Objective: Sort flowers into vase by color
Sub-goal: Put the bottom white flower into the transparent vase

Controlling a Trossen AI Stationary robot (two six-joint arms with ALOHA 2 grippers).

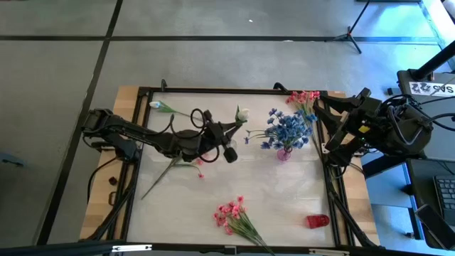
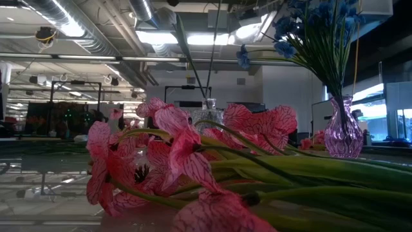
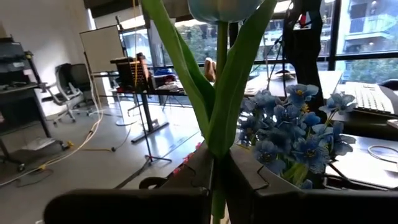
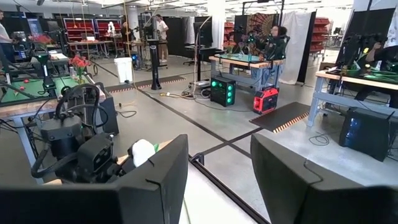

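The left gripper [image 1: 232, 135], clamped on a white-budded flower [image 1: 243, 114], carries it mid-sort; next, a vase other than the blue-filled one [image 1: 284, 154] just ahead.

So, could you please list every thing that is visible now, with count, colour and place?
white flower in grip: one, white bud on a green stem, held above the table's middle
white flower lying: one, white bud, far left part of the table
blue flowers: one bunch, blue, standing in the pink-purple vase
vases: two, one pink-purple glass, right of the middle, one clear glass, near the middle
pink flowers near: one bunch, pink, near edge
pink flowers far: one bunch, pink, far right corner
loose stem: one, green with small pink bits, left of the middle
red object: one, red, near right corner; kind unclear
table: one, whitish top, black frame
left gripper: shut on the white flower's stem
right gripper: open, empty, at the right edge
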